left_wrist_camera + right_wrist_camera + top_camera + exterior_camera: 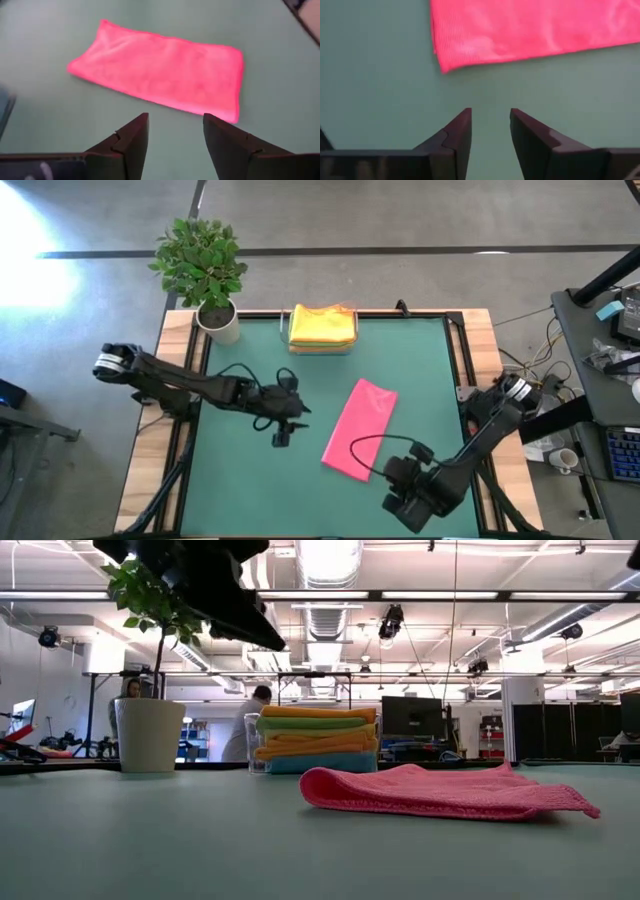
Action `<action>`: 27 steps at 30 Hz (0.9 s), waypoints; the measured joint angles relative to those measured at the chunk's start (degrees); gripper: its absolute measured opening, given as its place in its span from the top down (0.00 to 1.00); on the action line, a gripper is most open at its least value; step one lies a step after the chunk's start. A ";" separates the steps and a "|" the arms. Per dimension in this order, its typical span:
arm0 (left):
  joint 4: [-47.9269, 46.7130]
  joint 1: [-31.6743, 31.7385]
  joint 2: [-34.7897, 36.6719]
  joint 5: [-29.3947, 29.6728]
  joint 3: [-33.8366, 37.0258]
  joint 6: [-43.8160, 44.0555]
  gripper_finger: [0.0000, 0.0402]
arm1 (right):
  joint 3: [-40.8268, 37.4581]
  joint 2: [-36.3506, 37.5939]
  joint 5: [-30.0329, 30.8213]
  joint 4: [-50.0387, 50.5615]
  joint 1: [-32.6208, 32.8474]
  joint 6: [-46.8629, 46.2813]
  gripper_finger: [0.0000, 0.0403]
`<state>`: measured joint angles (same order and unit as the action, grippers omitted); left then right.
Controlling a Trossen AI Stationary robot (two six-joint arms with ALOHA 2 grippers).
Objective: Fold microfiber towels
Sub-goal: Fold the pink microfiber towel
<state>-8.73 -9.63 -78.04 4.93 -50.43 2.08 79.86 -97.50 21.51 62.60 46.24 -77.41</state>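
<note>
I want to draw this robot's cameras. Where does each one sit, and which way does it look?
High view: above the table, looking straight down; both arms show, left gripper, right gripper.
Low view: at table-top height, looking level across to the room; an arm hangs at top left.
Left wrist view: on the left arm, looking past its open fingers.
Right wrist view: on the right arm, past its open fingers.
All four share the pink towel.
</note>
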 joint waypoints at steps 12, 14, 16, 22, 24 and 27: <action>3.49 -7.67 -12.33 -0.04 -2.07 -11.93 0.57 | -5.89 -2.29 9.33 -19.74 -1.31 14.95 0.69; 4.61 -8.57 -14.03 -0.04 -2.21 -11.97 0.57 | -6.06 -3.10 10.10 -22.21 -2.38 17.46 0.68; 5.61 -9.08 -15.73 -0.04 -2.89 -12.03 0.57 | -6.07 -3.93 10.00 -23.80 -3.19 20.28 0.68; 7.05 -10.15 -20.22 -0.03 -5.06 -16.66 0.57 | -6.14 -7.41 9.64 -29.14 -5.37 26.23 0.67; 6.69 -10.31 -21.65 -0.07 -6.03 -18.17 0.57 | -6.12 -8.04 9.56 -29.50 -5.49 26.34 0.67; 7.02 -10.63 -22.90 -0.12 -6.81 -19.24 0.57 | -6.11 -8.49 9.55 -30.27 -5.75 26.00 0.67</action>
<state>-1.71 -20.26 -100.94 4.81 -57.24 -17.16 73.75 -106.00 31.06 32.33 40.49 -51.41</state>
